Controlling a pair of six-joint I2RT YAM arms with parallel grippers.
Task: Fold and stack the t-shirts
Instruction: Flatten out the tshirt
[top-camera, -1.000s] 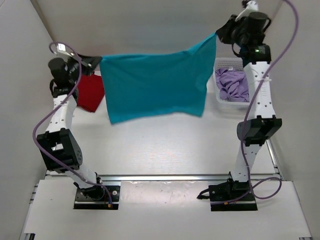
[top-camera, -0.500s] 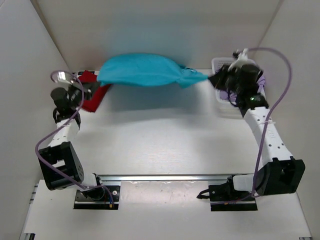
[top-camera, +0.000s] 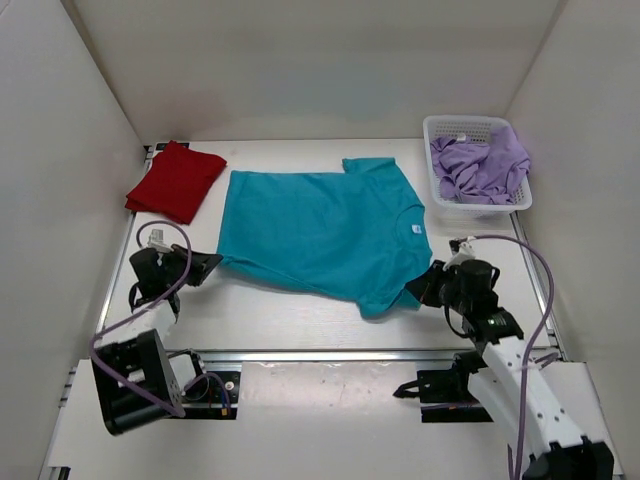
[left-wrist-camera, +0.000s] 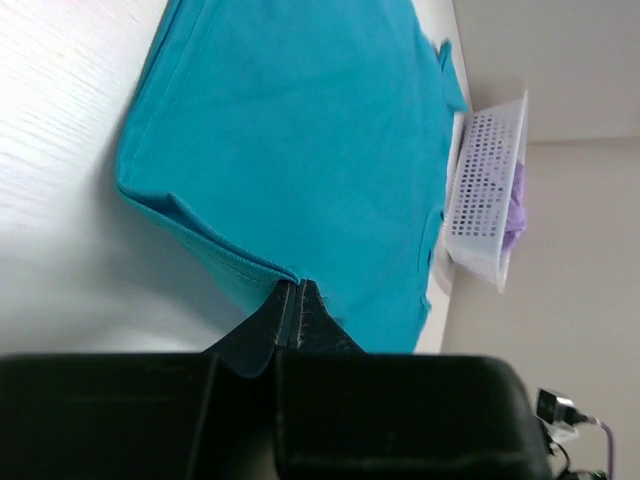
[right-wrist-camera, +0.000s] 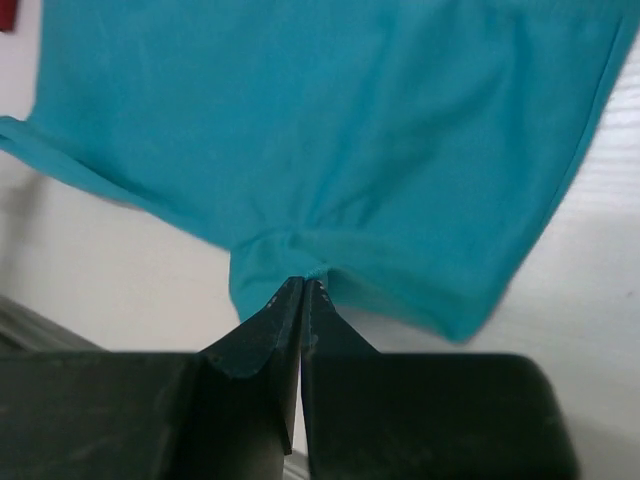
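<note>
Teal-turquoise soft fabric short-sleeved t-shirt (top-camera: 320, 232) spread flat mid-way across the white table (top-camera: 300, 318), deep red fabric t-shirt (top-camera: 176, 180) folded at far-left corner, pale lavender fabric t-shirt (top-camera: 478, 165) crumpled in white plastic mesh basket (top-camera: 460, 127)

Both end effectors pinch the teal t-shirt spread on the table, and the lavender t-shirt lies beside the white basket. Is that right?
No: the pale lavender fabric t-shirt lies inside the white plastic mesh basket; see the top external view.
</note>
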